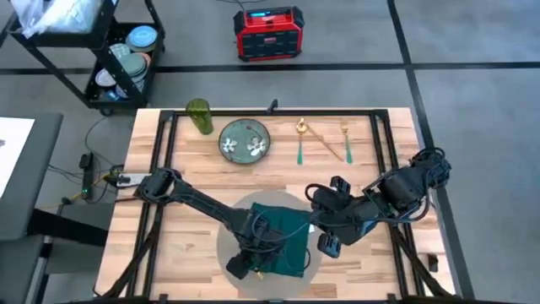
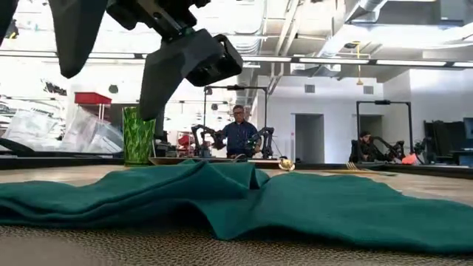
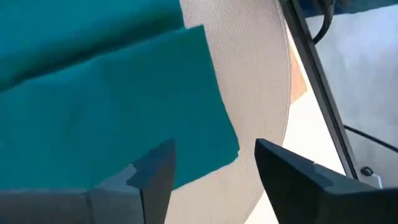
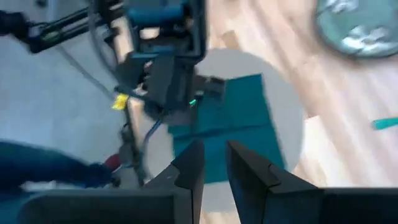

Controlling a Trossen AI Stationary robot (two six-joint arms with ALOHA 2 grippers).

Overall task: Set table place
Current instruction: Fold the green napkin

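Placemat, round with no long axis, lies flat at the table's near edge under a rumpled teal napkin, whose corner sits between the left gripper's parted fingers, while the right gripper hovers beside it, fingers slightly apart.

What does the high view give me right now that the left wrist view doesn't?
Only the high view shows the green plate, the green glass, the cutlery along the table's far edge, and the right gripper beside the cloth. Only the left wrist view shows the left gripper open over the cloth's corner. Both show the teal cloth lying on the placemat.
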